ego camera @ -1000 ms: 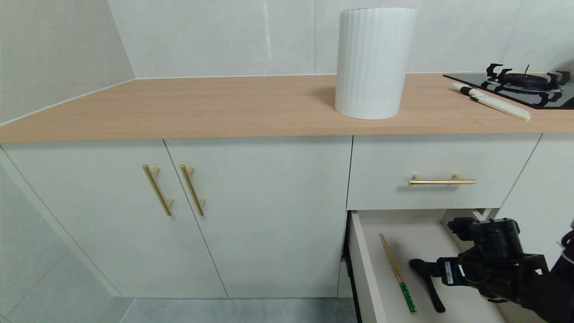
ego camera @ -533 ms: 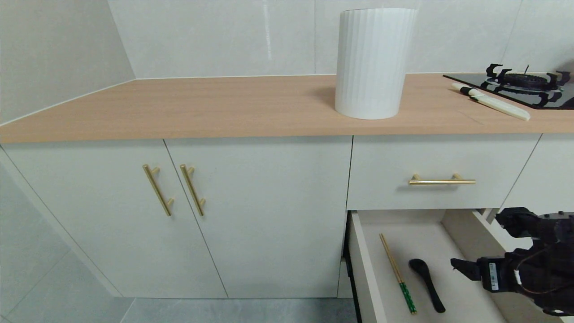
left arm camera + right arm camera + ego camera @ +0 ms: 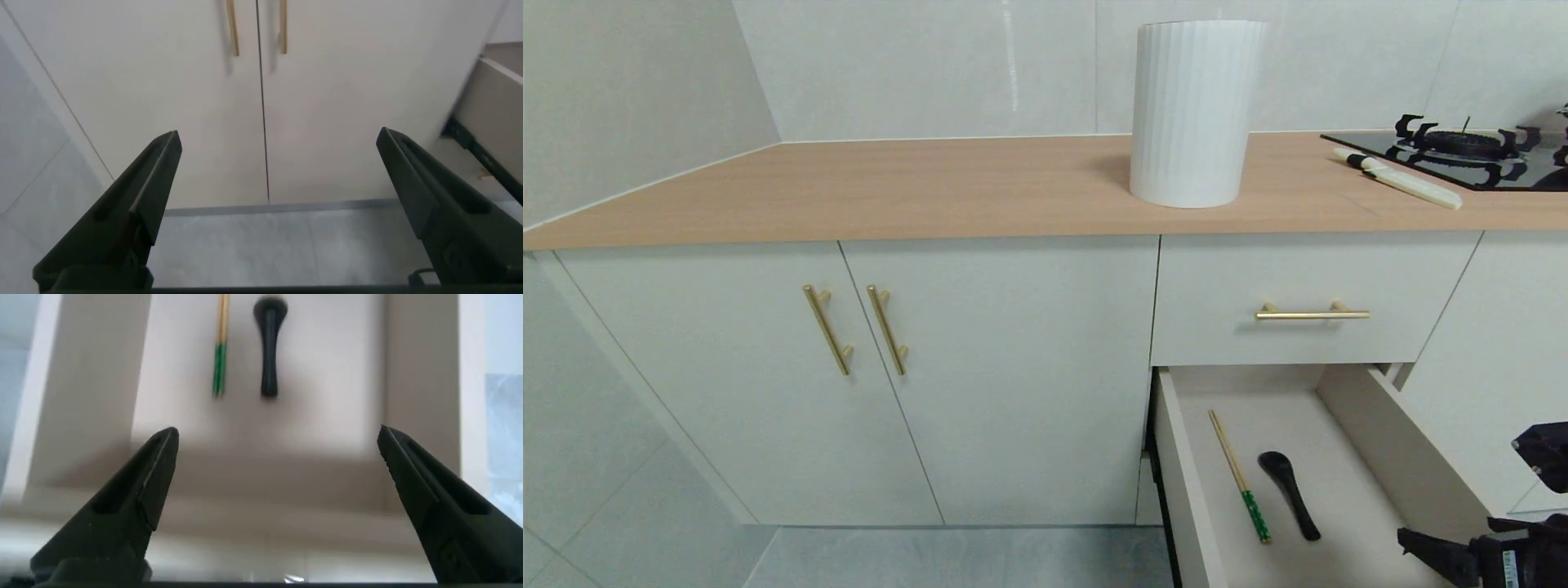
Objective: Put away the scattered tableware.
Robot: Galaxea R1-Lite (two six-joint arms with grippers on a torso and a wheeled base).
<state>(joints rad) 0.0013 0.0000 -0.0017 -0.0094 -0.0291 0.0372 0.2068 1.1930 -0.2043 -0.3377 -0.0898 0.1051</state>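
Black spoon (image 3: pixel 1286 490) beside chopsticks (image 3: pixel 1240 478) in open drawer (image 3: pixel 1380 433) — right gripper (image 3: pixel 276 439) spread, seemingly above

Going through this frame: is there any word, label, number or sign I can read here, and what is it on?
Small white label on the right gripper: dark print, too small to read.
Chopsticks in the open drawer: green patterned ends, no legible lettering.
Black spoon, white ribbed canister, knife: no text visible.
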